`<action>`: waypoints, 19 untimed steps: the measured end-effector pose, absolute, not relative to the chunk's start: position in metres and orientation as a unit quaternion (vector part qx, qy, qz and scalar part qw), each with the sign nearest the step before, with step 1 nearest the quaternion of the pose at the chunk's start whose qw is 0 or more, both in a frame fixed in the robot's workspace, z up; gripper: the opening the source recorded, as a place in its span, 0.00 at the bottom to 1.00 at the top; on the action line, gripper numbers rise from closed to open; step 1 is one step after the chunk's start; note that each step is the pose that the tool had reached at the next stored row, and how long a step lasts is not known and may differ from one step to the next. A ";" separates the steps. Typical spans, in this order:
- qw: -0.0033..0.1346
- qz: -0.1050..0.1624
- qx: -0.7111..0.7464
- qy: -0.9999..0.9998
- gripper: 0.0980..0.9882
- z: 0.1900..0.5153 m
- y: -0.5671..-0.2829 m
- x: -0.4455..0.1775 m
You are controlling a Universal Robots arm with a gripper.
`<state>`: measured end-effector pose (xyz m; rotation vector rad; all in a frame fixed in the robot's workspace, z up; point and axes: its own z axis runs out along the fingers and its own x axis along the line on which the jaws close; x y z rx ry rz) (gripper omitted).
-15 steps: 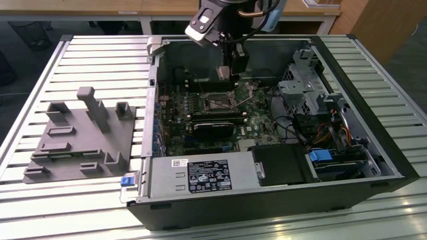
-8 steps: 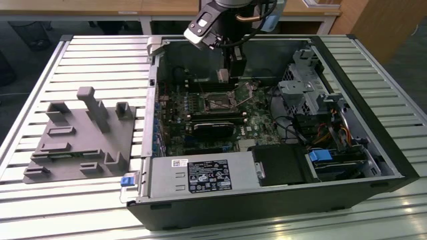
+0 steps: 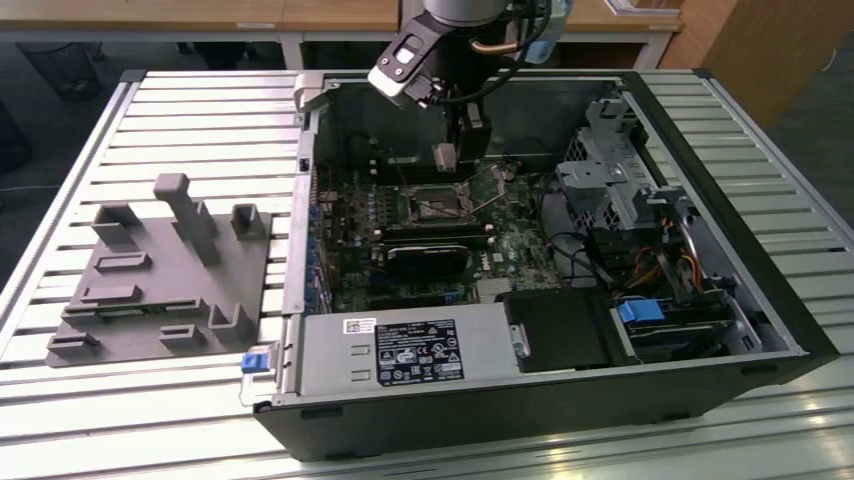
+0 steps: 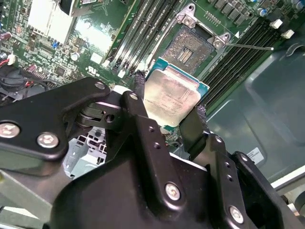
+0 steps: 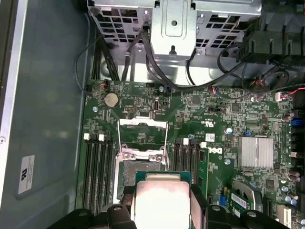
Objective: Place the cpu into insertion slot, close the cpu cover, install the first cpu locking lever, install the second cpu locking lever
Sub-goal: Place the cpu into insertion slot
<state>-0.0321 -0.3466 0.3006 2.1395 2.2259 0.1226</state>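
My gripper (image 4: 169, 102) is shut on the cpu (image 4: 174, 95), a flat square chip with a silvery-beige top and green edge, pinched by opposite sides between two black fingers (image 4: 140, 90). In the first wrist view the cpu (image 5: 162, 198) hangs partly over the insertion slot (image 5: 136, 174), apart from it. The slot (image 4: 190, 45) lies uncovered, its dark frame and pin field showing. The cpu cover (image 5: 142, 136) is swung open beyond the slot, with thin locking levers (image 5: 165, 138) raised beside it. In the exterior view the gripper (image 3: 451, 155) reaches down into the case above the slot (image 3: 438, 207).
Long black memory slots (image 5: 97, 167) flank the socket on both sides. A black cooler block (image 3: 427, 258) sits beside it, a metal drive cage (image 3: 607, 170) and cables toward the exterior view's right, and the power supply (image 3: 400, 350) in front. A grey fixture (image 3: 160, 270) stands outside the case.
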 end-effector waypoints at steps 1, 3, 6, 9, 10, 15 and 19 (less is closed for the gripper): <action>0.026 0.040 0.692 0.720 0.50 0.299 -0.347 -0.032; 0.026 0.040 0.692 0.720 0.50 0.297 -0.347 -0.032; 0.026 0.040 0.692 0.720 0.50 0.294 -0.347 -0.032; 0.026 0.040 0.692 0.720 0.50 0.292 -0.347 -0.032; 0.026 0.040 0.692 0.720 0.50 0.291 -0.347 -0.032; 0.026 0.039 0.692 0.720 0.50 0.288 -0.347 -0.032; 0.027 0.039 0.692 0.720 0.50 0.286 -0.347 -0.032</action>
